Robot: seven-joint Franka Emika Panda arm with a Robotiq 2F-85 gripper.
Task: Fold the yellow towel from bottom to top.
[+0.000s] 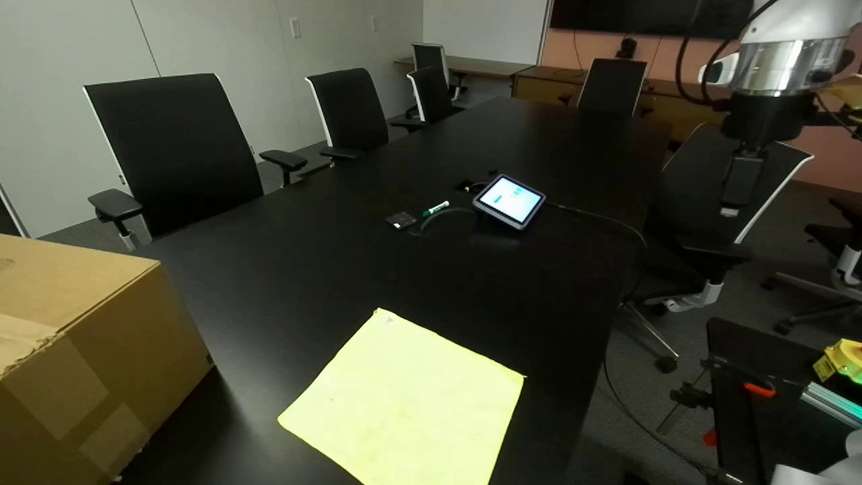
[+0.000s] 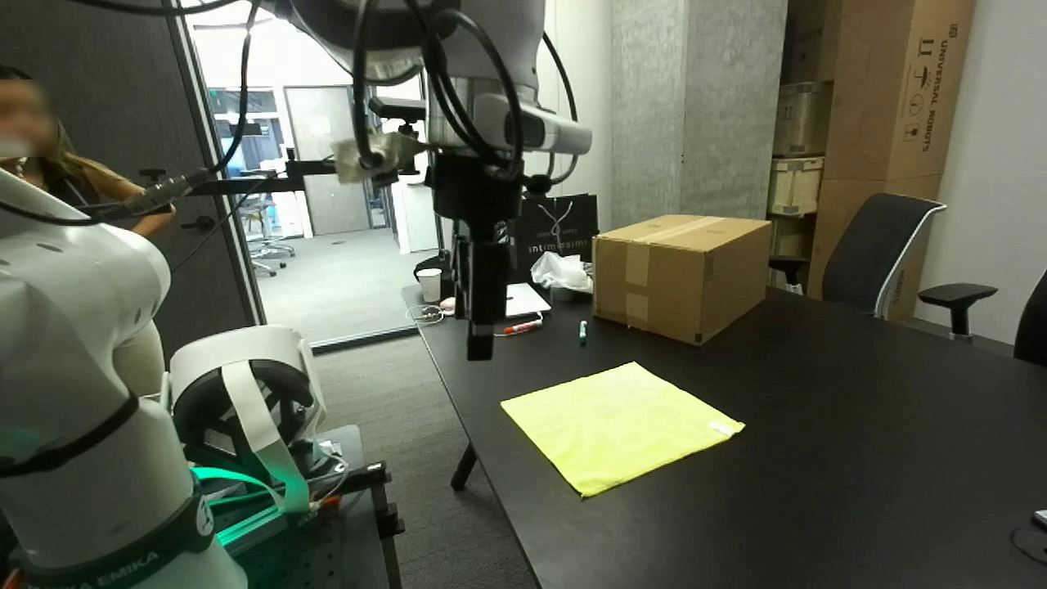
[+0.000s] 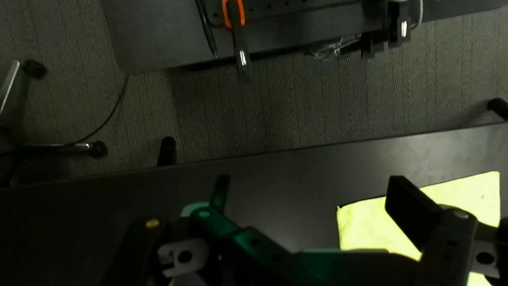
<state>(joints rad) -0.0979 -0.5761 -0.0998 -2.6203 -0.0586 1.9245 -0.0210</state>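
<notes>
Two dark fingers (image 3: 412, 212) of the claw (image 3: 309, 188) stand far apart in the wrist view, the jaws parted wide, and bare dark table (image 3: 270, 190) shows through the gap between them. The claw is empty. It points straight down in both exterior views and hangs in the air, touching neither the table nor the yellow towel (image 2: 626, 425). From outside, the fingers stand nearly one behind the other, so the gap hardly shows there; the wrist view gives it plainly.

The yellow towel lies flat and unfolded on the table, near the long edge, with all four corners in sight in an exterior view and a small white patch (image 2: 724, 428) at one of them. In the wrist view the finger on the right-hand side covers part of the towel by line of sight only; claw and towel are apart.

A cardboard box (image 2: 683, 274) stands on the table near the towel, with a strip of dark surface between the two. A green marker (image 2: 582, 333) lies near the box, and an orange-red marker (image 2: 523, 327) lies farther toward the table's edge. Well apart from the towel, a tablet (image 1: 510, 201) with a lit screen sits tilted on the table.
</notes>
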